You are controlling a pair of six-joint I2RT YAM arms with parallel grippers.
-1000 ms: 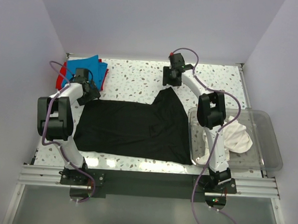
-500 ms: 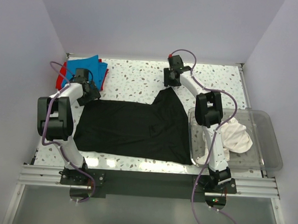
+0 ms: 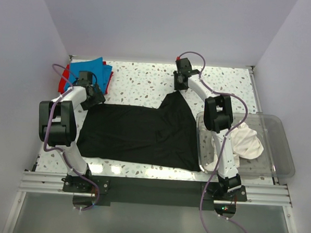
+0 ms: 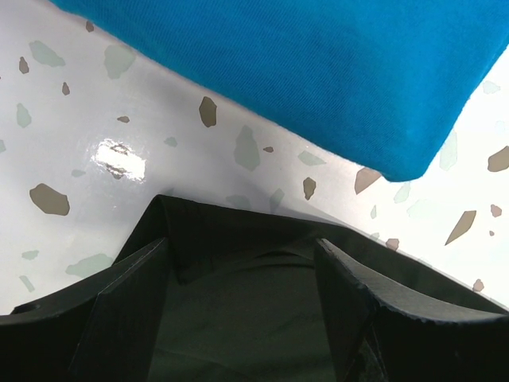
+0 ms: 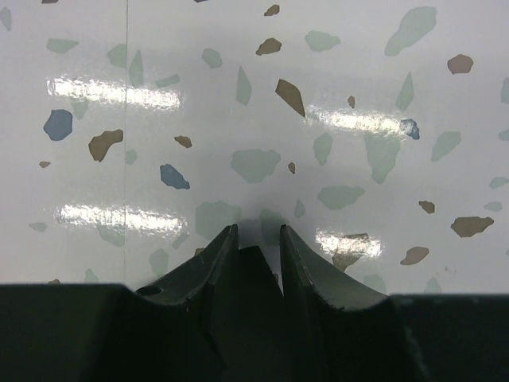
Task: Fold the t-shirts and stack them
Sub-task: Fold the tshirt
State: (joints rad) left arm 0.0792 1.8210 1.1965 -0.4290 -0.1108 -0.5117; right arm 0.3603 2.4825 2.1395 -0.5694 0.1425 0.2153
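A black t-shirt [image 3: 139, 134] lies spread flat across the table. My left gripper [image 3: 95, 99] stands open over its far left corner, and black cloth [image 4: 238, 318] lies between the wide-apart fingers [image 4: 127, 294]. My right gripper [image 3: 179, 87] is at the far tip of the shirt, where the part-open jaws stand around a point of black cloth [image 5: 253, 274]. A folded blue t-shirt [image 3: 92, 71] [image 4: 318, 72] lies on a red t-shirt [image 3: 63, 84] at the far left corner. White t-shirts [image 3: 246, 142] are crumpled in the bin.
A clear plastic bin [image 3: 283, 154] sits at the right, beside the right arm's base. Speckled white tabletop [image 3: 141, 82] shows between the two grippers. Walls close the table in on three sides.
The right gripper's jaws have closed in on the tip of the black t-shirt, and its wrist shifted slightly. The left arm and the cloth have not moved.
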